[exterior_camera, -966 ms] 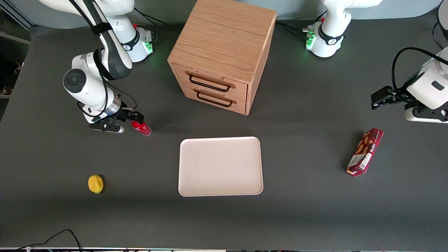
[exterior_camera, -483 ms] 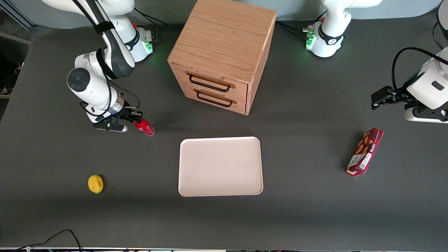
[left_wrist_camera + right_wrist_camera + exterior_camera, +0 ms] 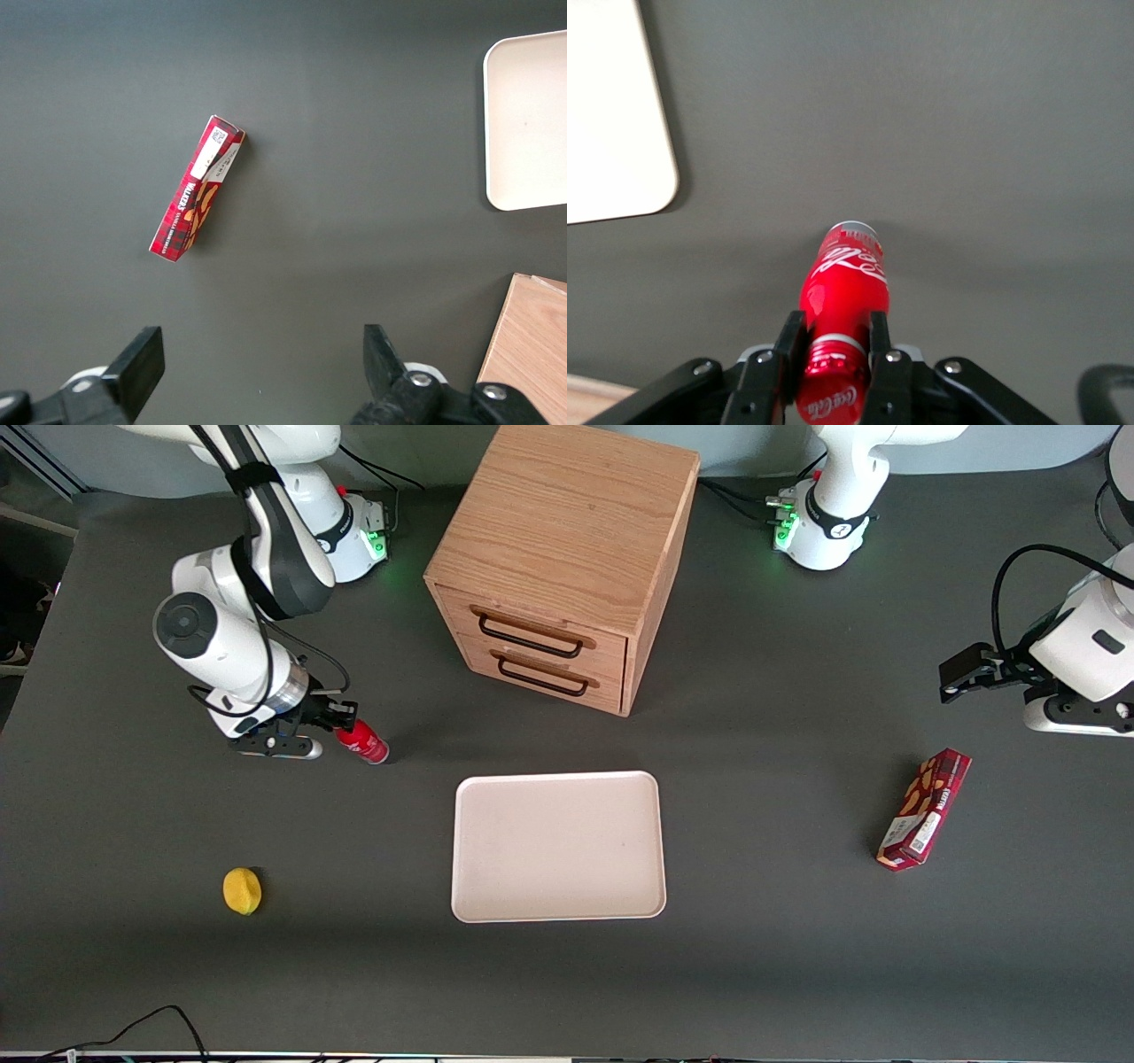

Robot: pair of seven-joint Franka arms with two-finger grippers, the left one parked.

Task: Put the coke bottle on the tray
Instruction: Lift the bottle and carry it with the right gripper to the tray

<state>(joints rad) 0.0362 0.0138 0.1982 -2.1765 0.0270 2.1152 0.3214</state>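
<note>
The coke bottle (image 3: pixel 365 747), small and red with a red cap and white lettering, is upright over the dark table, farther from the front camera than the tray and toward the working arm's end. My right gripper (image 3: pixel 344 726) is shut on its neck just below the cap. In the right wrist view the fingers (image 3: pixel 790 341) clamp the neck of the bottle (image 3: pixel 843 283), and the gripper (image 3: pixel 833 329) is around it. I cannot tell whether the bottle's base touches the table. The cream-white tray (image 3: pixel 558 778) lies empty mid-table; its corner also shows in the right wrist view (image 3: pixel 611 133).
A wooden two-drawer cabinet (image 3: pixel 567 558) stands farther from the front camera than the tray. A yellow lemon-like object (image 3: pixel 242 891) lies nearer the front camera than the gripper. A dark-red snack box (image 3: pixel 924 808) lies toward the parked arm's end.
The gripper and bottle shifted slightly toward the tray, then the wrist swung back a little. The bottle is now held, in nearly the same spot.
</note>
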